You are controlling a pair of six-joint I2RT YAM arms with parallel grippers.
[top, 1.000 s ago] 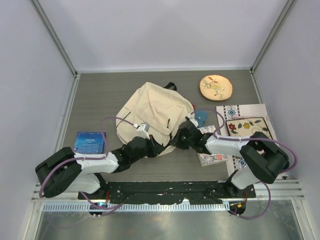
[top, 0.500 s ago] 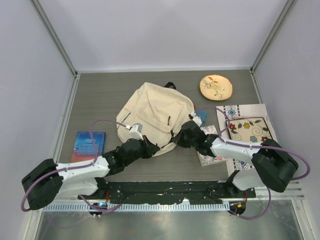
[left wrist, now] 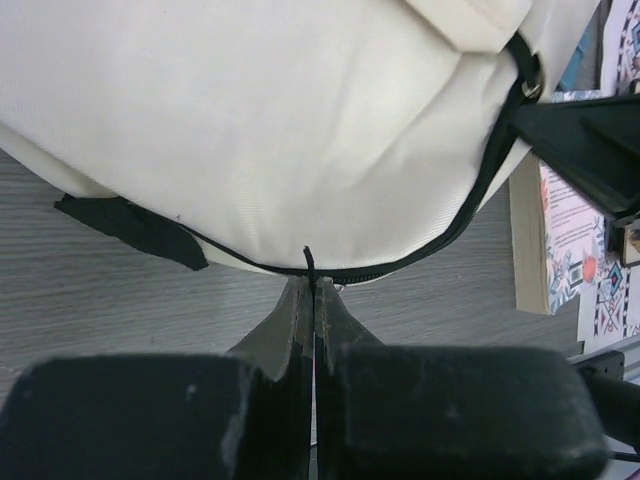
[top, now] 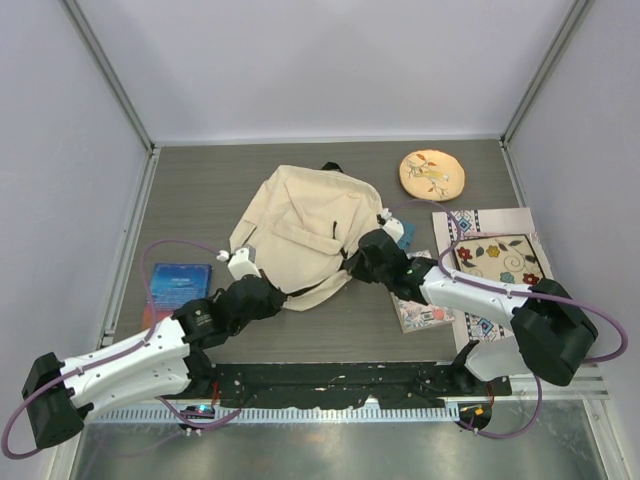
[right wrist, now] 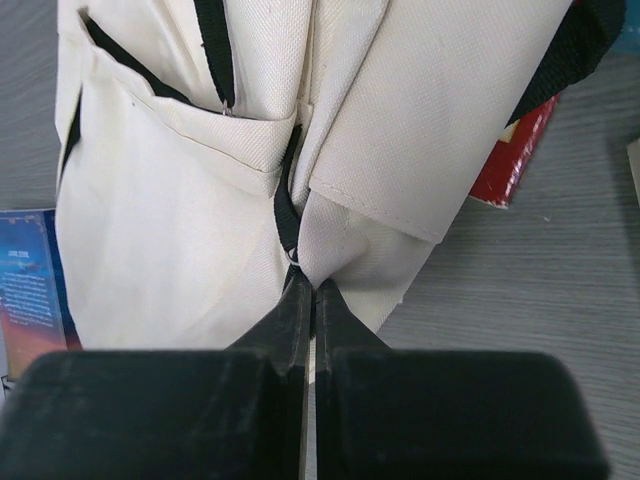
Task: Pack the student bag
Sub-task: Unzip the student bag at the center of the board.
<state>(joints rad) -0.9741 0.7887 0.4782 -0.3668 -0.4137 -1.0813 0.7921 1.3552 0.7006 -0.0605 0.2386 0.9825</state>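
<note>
The student bag (top: 300, 222), cream fabric with black straps, lies in the middle of the table. My left gripper (top: 278, 293) meets its near edge. In the left wrist view this gripper (left wrist: 312, 285) is shut on a thin black pull at the bag's dark zip line (left wrist: 440, 235). My right gripper (top: 352, 268) is at the bag's right side. In the right wrist view it (right wrist: 308, 290) is shut on a pinched fold of the bag's cream fabric (right wrist: 350, 240), beside a black strap (right wrist: 287, 215).
A blue book (top: 180, 283) lies left of the bag. A red book (right wrist: 515, 150) pokes out under the bag's right edge. Right of the bag lie a patterned book (top: 425, 312), a round tan embroidered disc (top: 432, 174) and a floral mat (top: 497, 255).
My right gripper has shut on the bag's fabric. The left arm has stretched out toward the near left, still gripping, and the bag has shifted slightly away and to the left.
</note>
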